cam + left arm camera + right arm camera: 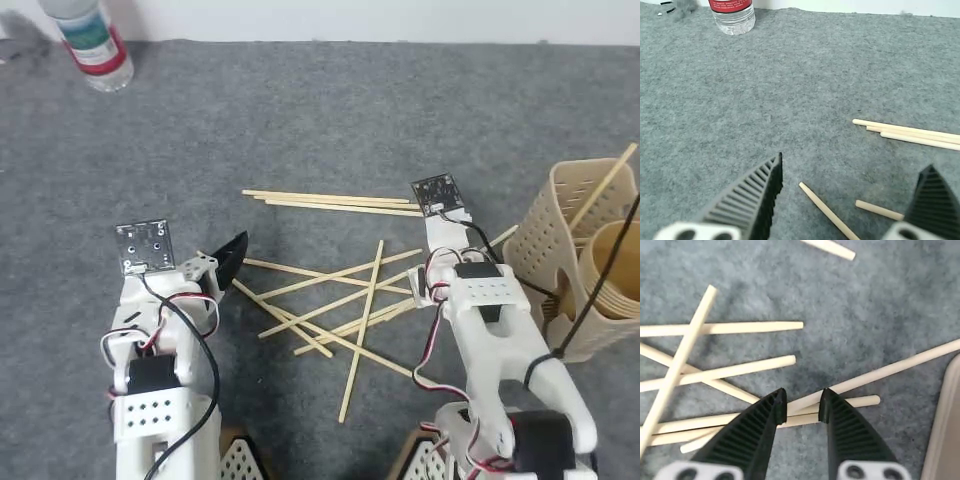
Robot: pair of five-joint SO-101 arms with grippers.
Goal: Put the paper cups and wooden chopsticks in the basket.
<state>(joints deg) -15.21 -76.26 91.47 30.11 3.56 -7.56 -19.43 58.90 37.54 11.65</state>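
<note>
Straddling one chopstick, right fingers narrowly parted, not clenched yet. Chopstick light, stiff, smooth; probably rolls, so pinch near middle. Left fingers released wide, other chopsticks between them. Basket near right fingers.

Likely a robot test lab: grey felt-covered bench, bare white wall at twelve o'clock, water bottle at eleven
</note>
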